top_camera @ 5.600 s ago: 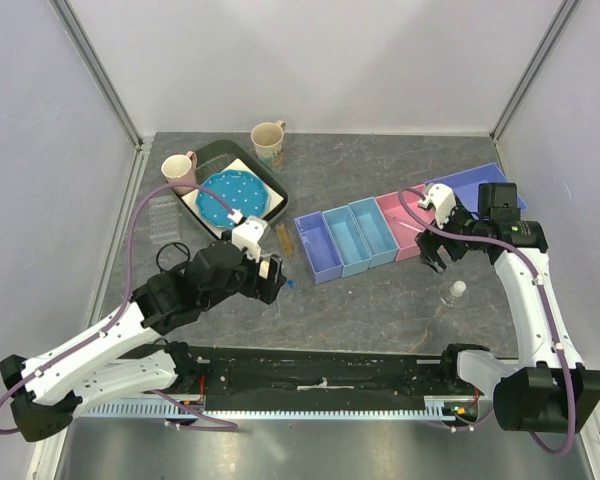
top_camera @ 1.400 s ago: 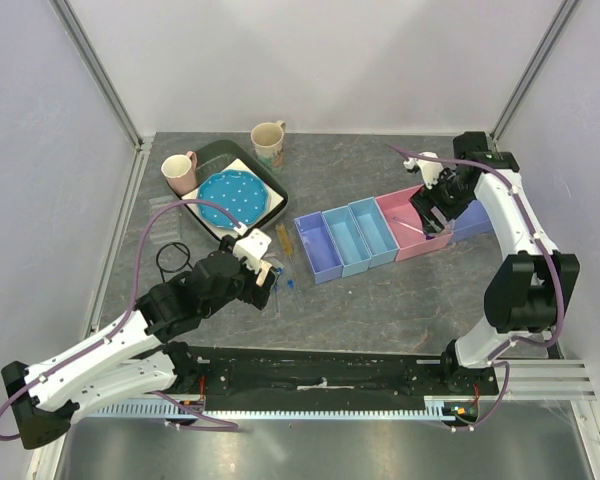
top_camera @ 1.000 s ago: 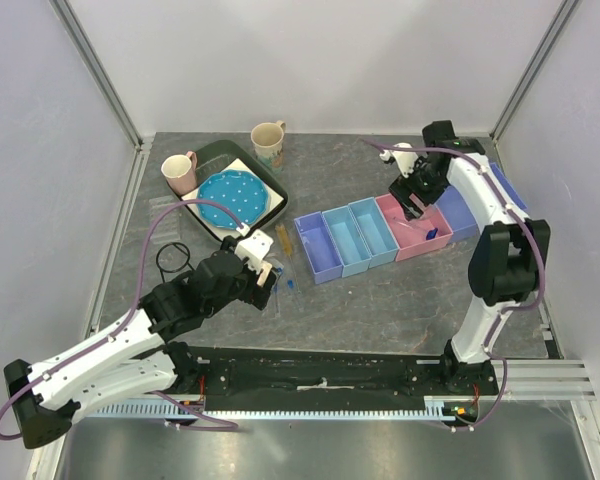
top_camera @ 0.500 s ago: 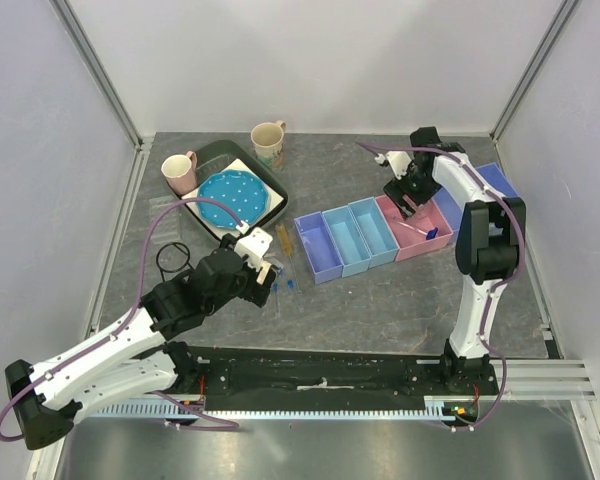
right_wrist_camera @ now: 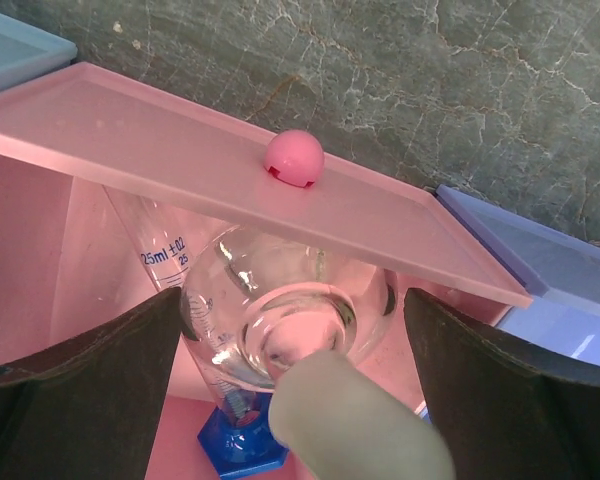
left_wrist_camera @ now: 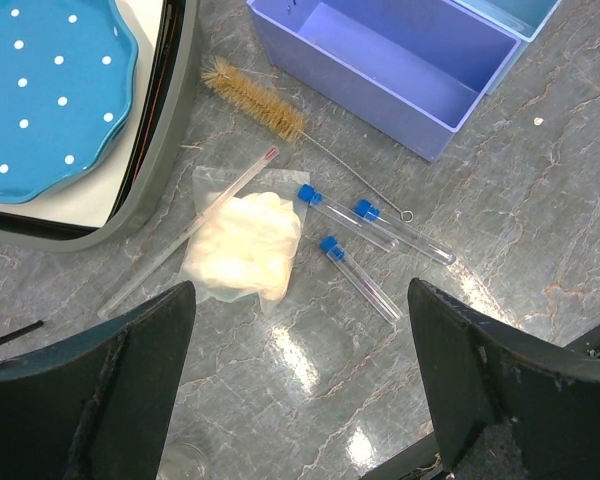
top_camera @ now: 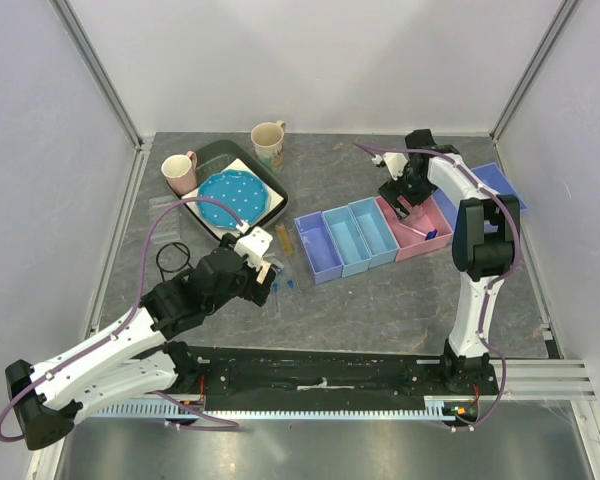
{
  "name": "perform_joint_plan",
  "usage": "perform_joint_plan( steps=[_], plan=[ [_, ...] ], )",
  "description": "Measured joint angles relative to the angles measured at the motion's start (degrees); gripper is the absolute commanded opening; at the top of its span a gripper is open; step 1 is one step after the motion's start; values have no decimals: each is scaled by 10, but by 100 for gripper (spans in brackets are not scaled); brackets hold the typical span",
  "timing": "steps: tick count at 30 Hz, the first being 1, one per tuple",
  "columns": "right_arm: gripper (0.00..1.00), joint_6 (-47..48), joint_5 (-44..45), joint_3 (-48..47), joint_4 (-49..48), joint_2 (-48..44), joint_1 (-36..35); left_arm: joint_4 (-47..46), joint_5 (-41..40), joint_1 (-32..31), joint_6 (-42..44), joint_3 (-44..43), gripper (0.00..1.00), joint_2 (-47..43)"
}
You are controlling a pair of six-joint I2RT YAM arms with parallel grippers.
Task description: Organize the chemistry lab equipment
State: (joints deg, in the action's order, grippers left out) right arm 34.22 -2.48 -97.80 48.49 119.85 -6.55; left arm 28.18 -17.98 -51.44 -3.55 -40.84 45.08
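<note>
My right gripper (top_camera: 404, 198) hangs over the pink bin (top_camera: 416, 244), jaws wide open. In the right wrist view my gripper (right_wrist_camera: 292, 300) straddles a glass flask (right_wrist_camera: 230, 290) with a frosted stopper (right_wrist_camera: 355, 425) standing in the pink bin (right_wrist_camera: 180, 150). Beside the flask is a 25 ml graduated cylinder (right_wrist_camera: 155, 250) on a blue base. My left gripper (top_camera: 270, 275) is open and empty above the table. Below my left gripper (left_wrist_camera: 300, 290) lie three blue-capped test tubes (left_wrist_camera: 360, 275), a bag of cotton (left_wrist_camera: 245, 245), a bristle brush (left_wrist_camera: 255, 90) and a thin glass pipette (left_wrist_camera: 195, 230).
A purple bin (top_camera: 317, 248), two light-blue bins (top_camera: 358, 236) and a blue bin (top_camera: 492, 188) line up with the pink one. A dark tray (top_camera: 278, 190) holds a dotted blue plate (top_camera: 230, 195). Two mugs (top_camera: 178, 172) (top_camera: 268, 142) stand at the back left. A pink ball (right_wrist_camera: 293, 157) sits on the pink bin's rim.
My right arm moved back and slightly left, from the front edge of the pink bin to over its back part; the flask that stood on the table 5.6 s ago is now in the pink bin. My left gripper barely shifted.
</note>
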Motion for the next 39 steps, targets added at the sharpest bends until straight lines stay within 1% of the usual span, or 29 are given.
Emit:
perform_joint_plan(
  steps=[6,9,11,14,19,21,25,30,35,39],
  plan=[
    [98,-4,-2,0,0,-5,0,0,0,0,0,0,93,0],
    [98,-6,-3,10,-2,-31,0,0,0,0,0,1,94,-7],
    [98,-6,-3,23,-4,-65,0,0,0,0,-1,2,96,-18],
    [98,-7,-11,52,-13,-131,0,1,0,0,-16,1,96,-39],
    [98,-15,-51,127,-31,-254,1,10,1,0,-74,-22,96,-67],
    [98,-15,-65,161,-42,-283,2,19,1,0,-102,-33,96,-76],
    [98,-24,-90,193,-52,-288,18,41,0,0,-150,-37,96,-95],
    [98,-51,-166,208,-67,-284,65,88,-5,0,-207,-42,100,-123],
    [98,-81,-223,234,-95,-296,64,128,-33,0,-248,-46,100,-150],
    [98,-105,-276,238,-112,-313,63,168,-70,0,-281,-58,100,-141]
  ],
)
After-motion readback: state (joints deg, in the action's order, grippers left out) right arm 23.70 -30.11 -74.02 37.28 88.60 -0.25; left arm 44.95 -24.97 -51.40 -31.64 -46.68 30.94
